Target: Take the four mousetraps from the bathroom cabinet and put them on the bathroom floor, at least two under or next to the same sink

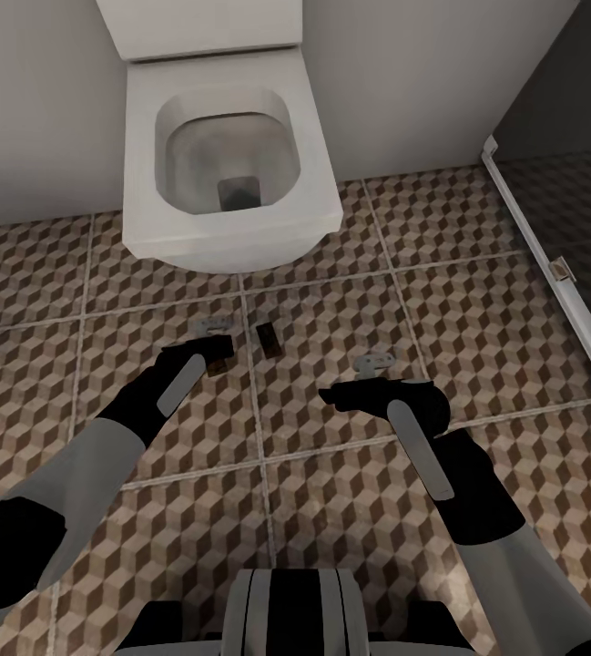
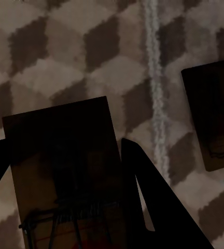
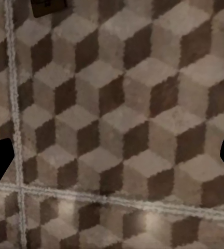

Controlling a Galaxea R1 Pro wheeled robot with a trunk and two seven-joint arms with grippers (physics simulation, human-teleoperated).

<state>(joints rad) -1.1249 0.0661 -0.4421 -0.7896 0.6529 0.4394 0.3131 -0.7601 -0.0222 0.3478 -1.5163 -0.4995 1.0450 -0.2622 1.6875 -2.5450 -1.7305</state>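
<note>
Two mousetraps show on the cube-patterned bathroom floor (image 1: pixel 477 310) in front of the toilet. My left gripper (image 1: pixel 209 349) is low over the tiles, shut on one mousetrap (image 1: pixel 219 363). In the left wrist view that mousetrap (image 2: pixel 60 135) sits between the dark fingers (image 2: pixel 153 207), touching both. A second mousetrap (image 1: pixel 268 339) lies flat on the floor just right of a grout line, also seen as a dark mousetrap (image 2: pixel 213 116) beside the held one. My right gripper (image 1: pixel 336 395) hovers open over bare tiles (image 3: pixel 117 129), with a mousetrap's corner (image 3: pixel 50 6) at the frame edge. The cabinet is out of view.
A white toilet (image 1: pixel 227 155) stands against the wall straight ahead, its bowl overhanging the floor. A dark glass shower enclosure (image 1: pixel 568 164) with a white frame (image 1: pixel 536 251) borders the right side. Open tiles lie around both arms.
</note>
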